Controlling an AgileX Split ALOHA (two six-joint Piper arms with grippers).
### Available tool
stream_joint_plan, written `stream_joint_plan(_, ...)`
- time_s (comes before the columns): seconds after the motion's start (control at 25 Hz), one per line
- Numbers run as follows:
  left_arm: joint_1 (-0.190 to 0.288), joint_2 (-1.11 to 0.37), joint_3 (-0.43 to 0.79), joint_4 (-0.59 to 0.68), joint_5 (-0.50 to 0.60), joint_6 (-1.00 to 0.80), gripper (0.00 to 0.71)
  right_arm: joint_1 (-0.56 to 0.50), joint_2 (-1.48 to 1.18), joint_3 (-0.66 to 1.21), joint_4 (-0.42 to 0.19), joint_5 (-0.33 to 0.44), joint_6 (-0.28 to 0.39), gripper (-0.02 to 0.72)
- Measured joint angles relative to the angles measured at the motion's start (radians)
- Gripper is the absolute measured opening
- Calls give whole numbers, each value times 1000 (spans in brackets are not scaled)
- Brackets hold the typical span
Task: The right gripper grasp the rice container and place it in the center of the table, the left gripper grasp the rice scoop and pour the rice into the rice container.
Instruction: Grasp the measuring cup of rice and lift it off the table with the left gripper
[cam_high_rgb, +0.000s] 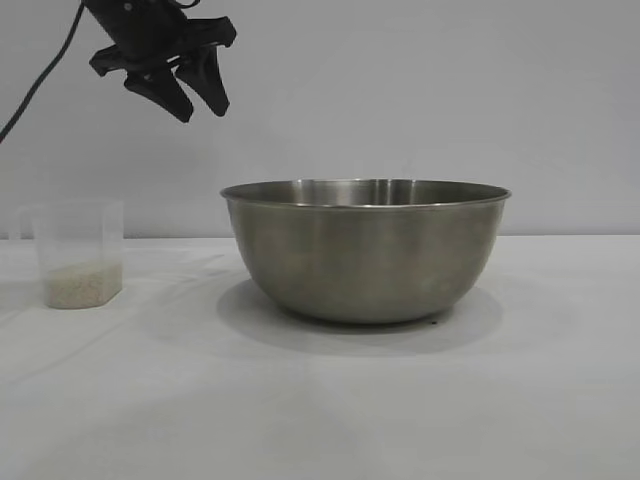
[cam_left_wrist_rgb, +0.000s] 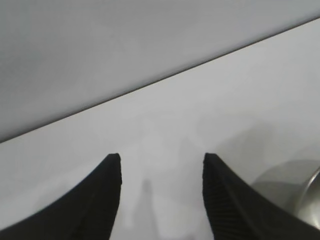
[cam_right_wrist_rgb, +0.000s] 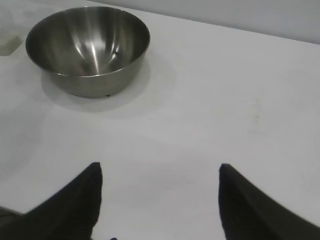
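One steel bowl (cam_high_rgb: 366, 250), one plastic scoop (cam_high_rgb: 80, 253), two hands (cam_high_rgb: 188, 93) (cam_right_wrist_rgb: 159, 200).

Left gripper (cam_high_rgb: 203, 103) raised, open; right gripper (cam_right_wrist_rgb: 159, 172) open, empty.

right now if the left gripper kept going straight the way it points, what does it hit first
Probably the bare table. Between the open left gripper fingers lies only white tabletop; the rice container sits off to one side, though depth is unclear.

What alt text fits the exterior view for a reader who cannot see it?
A large steel rice container sits mid-table, empty of any grip. To its left stands the rice scoop with rice in its bottom. The left claw hangs open, high above the scoop, touching nothing.
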Motion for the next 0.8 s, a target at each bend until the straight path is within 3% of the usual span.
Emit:
stream_joint_plan(0.12,0,-46,40,0,-26,0,321,0,0,0,0,0,2,422)
stream_joint_plan(0.28,0,-177,183,0,-156,0,321,0,0,0,0,0,2,422)
stream_joint_plan(0.6,0,-527,665,-2,-618,20,321,0,0,0,0,0,2,422)
stream_joint_plan(0.8,0,-602,886,82,-750,-71,321,0,0,0,0,0,2,422)
